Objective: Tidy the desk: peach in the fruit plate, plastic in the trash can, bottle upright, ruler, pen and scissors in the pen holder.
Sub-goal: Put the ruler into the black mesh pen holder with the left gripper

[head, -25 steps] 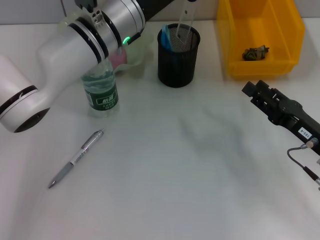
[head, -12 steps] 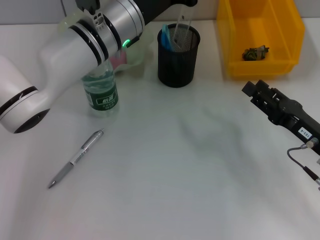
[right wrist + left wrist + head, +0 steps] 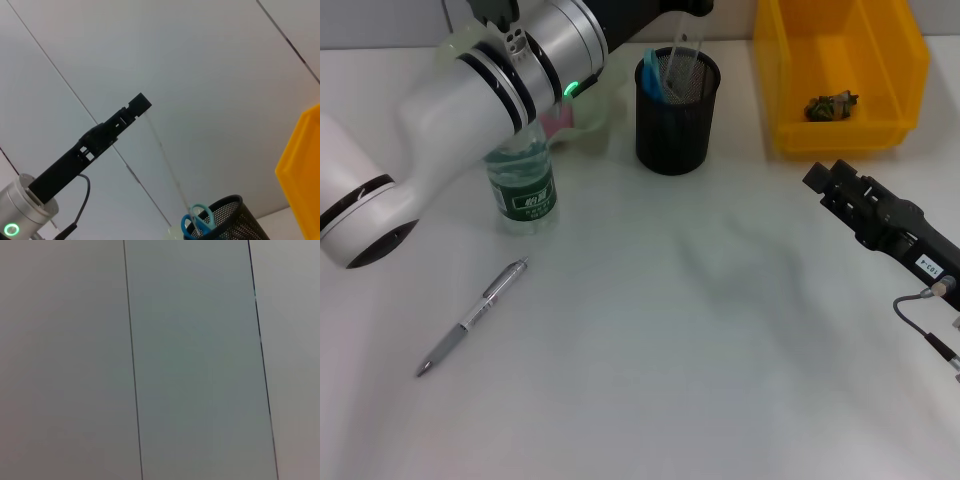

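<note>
Lying at the left of the worktop is the pen, with the bottle upright behind it. The black mesh pen holder contains blue-handled scissors and a clear ruler. The left end effector hangs above it, grip unclear. The yellow bin holds crumpled plastic. The right end effector idles nearby, grip unclear.

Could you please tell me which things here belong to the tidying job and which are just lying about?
Job: pen, on the table; bottle, upright; holder, with scissors and ruler; peach; bin, with plastic; left gripper, above the holder.
Lying about: only the cable beside the parked right gripper.
</note>
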You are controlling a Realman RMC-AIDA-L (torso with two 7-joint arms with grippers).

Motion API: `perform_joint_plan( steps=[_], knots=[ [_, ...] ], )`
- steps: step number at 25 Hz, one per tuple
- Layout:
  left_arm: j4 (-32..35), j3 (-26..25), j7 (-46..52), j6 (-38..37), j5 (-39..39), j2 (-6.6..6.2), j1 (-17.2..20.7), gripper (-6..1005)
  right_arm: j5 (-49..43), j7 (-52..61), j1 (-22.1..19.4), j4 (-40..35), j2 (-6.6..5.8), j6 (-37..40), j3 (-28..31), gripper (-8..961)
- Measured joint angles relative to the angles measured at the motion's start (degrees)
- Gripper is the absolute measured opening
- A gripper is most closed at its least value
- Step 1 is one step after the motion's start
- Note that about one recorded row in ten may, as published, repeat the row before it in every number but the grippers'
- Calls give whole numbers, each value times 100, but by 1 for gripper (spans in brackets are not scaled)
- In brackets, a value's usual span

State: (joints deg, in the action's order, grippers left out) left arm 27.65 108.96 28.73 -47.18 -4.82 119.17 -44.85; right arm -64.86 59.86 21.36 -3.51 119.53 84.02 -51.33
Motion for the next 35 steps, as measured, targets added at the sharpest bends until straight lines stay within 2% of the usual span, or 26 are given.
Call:
perform_joint_plan(
  steps=[35],
  knots=[
    [-2, 151, -158, -35, 8, 0, -29, 408, 0, 0, 64, 3, 0, -1, -8, 589]
  ],
)
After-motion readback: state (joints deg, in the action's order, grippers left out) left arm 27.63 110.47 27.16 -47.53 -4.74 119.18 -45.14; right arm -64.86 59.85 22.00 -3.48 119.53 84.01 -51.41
